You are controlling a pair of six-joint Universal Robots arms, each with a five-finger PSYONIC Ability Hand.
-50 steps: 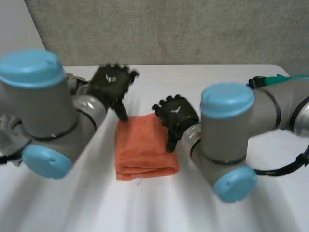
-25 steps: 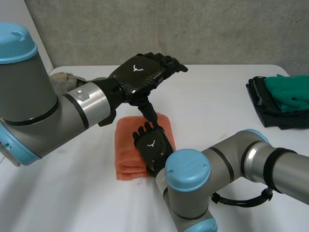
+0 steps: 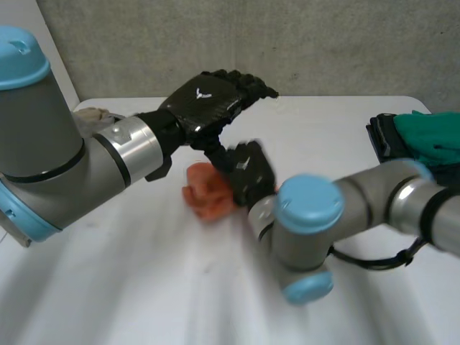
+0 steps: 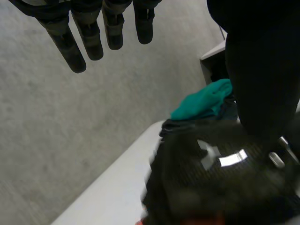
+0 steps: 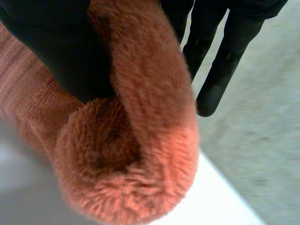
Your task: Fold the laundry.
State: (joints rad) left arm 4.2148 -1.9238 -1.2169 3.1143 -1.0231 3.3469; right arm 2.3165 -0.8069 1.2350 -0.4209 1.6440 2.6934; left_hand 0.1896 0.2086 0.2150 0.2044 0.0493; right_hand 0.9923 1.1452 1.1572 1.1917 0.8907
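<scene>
The orange towel [image 3: 203, 192] is bunched into a lump above the white table [image 3: 129, 287], just left of centre in the head view. My right hand [image 3: 248, 172] is at the towel's right side, shut on it. In the right wrist view the fluffy orange towel [image 5: 136, 154] bulges out from under that hand [image 5: 51, 47], which digs into it. My left hand [image 3: 205, 100] hovers above the towel, open, with its thumb pointing down beside the right hand. From the left wrist its straight fingers [image 4: 89, 37] show against the grey wall.
A pile of dark and green clothes [image 3: 417, 140] lies at the table's right edge; the green cloth [image 4: 204, 101] appears beyond the right hand from the left wrist. A pale cloth [image 3: 93, 115] sits at the far left behind my left arm. A grey wall stands behind.
The right hand, lying flat on the folded towel, has closed on it and pulled it up into a lump. The right arm has swung right. The left hand has hardly moved.
</scene>
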